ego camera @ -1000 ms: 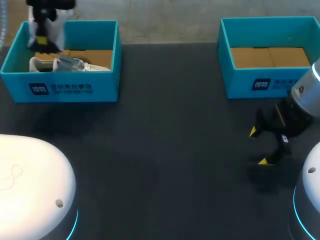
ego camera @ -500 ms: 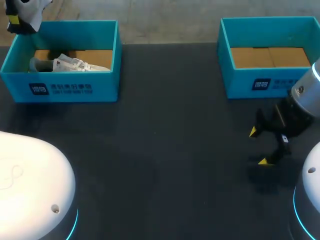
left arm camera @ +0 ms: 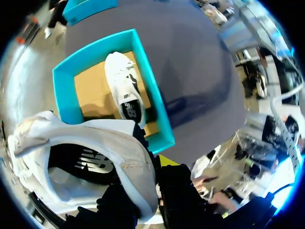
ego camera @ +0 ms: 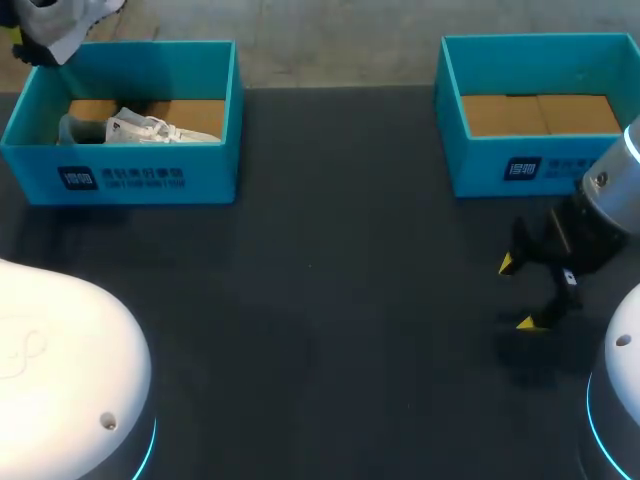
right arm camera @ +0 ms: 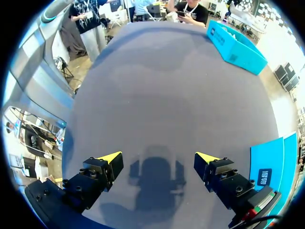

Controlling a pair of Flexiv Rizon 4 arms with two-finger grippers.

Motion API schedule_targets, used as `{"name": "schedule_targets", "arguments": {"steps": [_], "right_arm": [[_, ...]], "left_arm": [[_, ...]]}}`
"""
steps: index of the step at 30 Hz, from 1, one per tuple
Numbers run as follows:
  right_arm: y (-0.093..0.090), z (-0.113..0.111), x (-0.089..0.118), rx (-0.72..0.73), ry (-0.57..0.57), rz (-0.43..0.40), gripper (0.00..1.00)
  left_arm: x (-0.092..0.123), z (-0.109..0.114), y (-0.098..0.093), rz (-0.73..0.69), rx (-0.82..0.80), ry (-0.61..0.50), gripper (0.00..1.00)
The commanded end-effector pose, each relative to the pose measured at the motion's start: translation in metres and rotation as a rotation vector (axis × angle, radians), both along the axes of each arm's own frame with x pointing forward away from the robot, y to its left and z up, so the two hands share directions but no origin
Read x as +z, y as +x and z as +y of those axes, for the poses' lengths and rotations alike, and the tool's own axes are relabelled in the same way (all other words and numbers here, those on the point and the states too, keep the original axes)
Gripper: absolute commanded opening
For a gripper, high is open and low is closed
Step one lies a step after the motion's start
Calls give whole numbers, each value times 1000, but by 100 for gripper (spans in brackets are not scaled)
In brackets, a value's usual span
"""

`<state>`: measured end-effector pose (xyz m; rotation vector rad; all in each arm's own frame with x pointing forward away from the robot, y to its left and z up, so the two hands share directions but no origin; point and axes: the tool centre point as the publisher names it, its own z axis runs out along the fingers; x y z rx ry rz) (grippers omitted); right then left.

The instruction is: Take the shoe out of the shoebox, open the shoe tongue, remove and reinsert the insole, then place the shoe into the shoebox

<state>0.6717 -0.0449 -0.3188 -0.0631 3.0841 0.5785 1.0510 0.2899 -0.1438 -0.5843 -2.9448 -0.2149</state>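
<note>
A white shoe hangs in my left gripper, whose fingers are shut on its heel collar. In the head view that gripper and the held shoe are at the far left corner, above and behind the left blue shoebox. A second white shoe lies on the brown floor of that box; from the left wrist it shows below, inside the blue walls. My right gripper hovers open and empty over the dark table at the right, its yellow tips wide apart.
A second blue box with only a brown floor stands at the back right, just behind my right gripper. The dark table stretches between the two boxes. My arms' white bases fill the lower corners.
My left gripper has moved level from over the left box to the left, carrying a white shoe. The right arm has kept still.
</note>
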Motion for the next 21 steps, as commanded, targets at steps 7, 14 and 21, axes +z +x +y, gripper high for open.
{"name": "schedule_targets", "arguments": {"steps": [7, 14, 21], "right_arm": [[-1, 1, -1, -1, -3, -1, 100], [-1, 1, -1, -1, -3, -1, 100], [-1, 1, -1, -1, -3, -1, 100]], "left_arm": [[3, 7, -17, -49, -269, -39, 0], [3, 7, -17, -49, -269, -39, 0], [3, 29, 8, -83, -513, 11, 0]]}}
